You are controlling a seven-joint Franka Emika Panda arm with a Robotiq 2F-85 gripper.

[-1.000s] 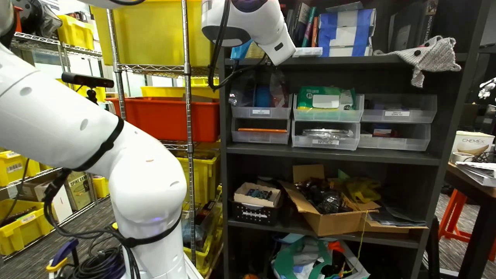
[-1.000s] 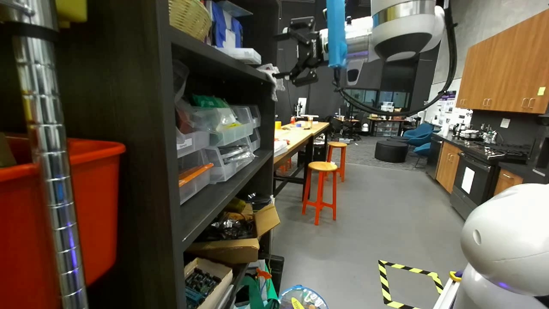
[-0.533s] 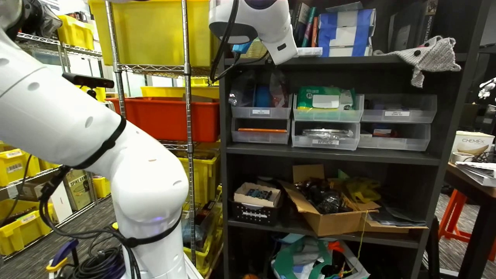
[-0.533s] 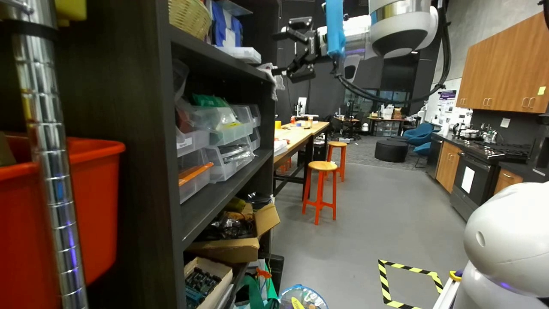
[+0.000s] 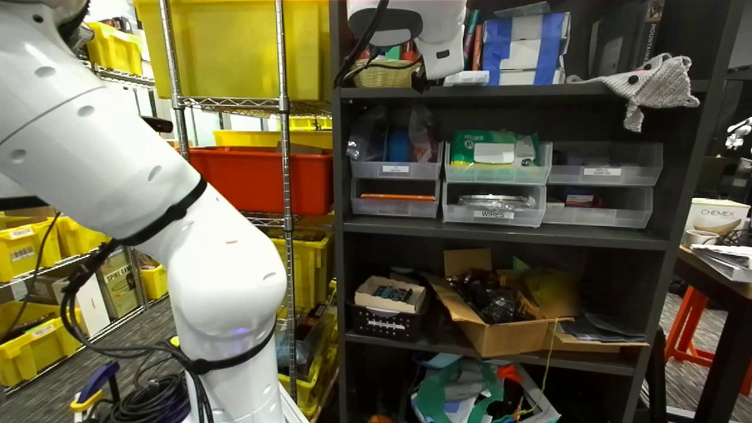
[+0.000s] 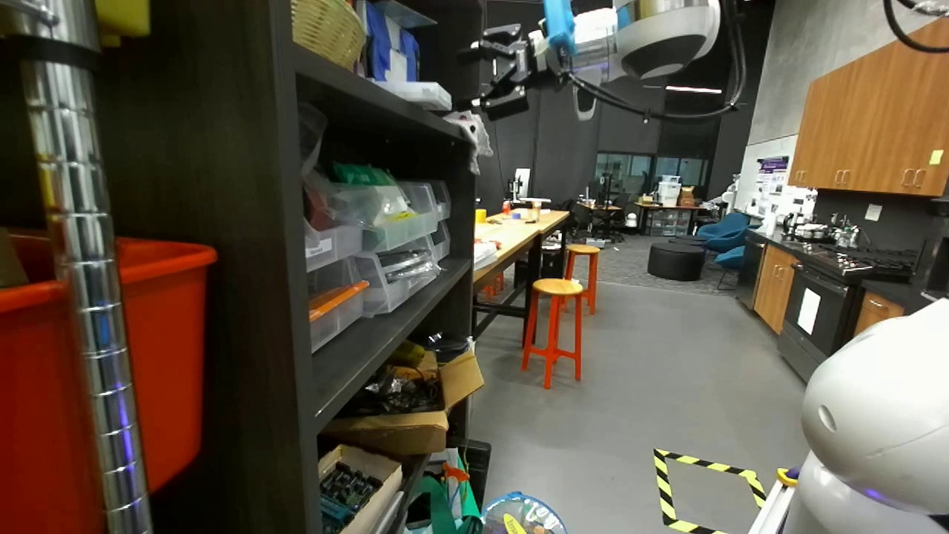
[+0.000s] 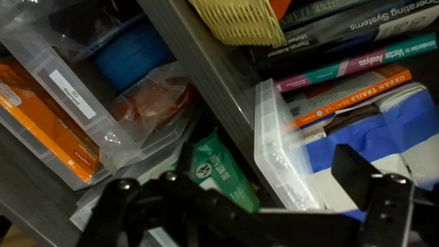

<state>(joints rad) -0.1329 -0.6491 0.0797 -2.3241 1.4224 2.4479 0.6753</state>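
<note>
Dark shelving (image 5: 505, 233), parted fingers (image 7: 353, 176) facing a clear case (image 7: 276, 151)

The case lies at an upper shelf's edge (image 5: 529, 90), so a bump could drop it; how near the empty fingers are is hard to judge. Both exterior views show a grey knitted toy (image 5: 655, 88); the wrist view doesn't.

"WIRES" on bin (image 5: 523, 218), "CHEMEX" on box (image 5: 718, 220), "URBAN TRAILS SEATTLE" on orange book (image 7: 353, 100)

In an exterior view, on tall dark bkcase's (image 5: 505, 234) upper shelf (image 5: 511, 91), left to right: tan wicker basket (image 5: 385, 75), clear flat plas. case (image 5: 467, 79) at near edge, blue-&-white rect. box (image 5: 524, 50), grey knit toy (image 5: 652, 82). Below: clear plas. bins (image 5: 496, 174). Black two-finger gripper (image 6: 468, 79) before upper shelf.
</note>
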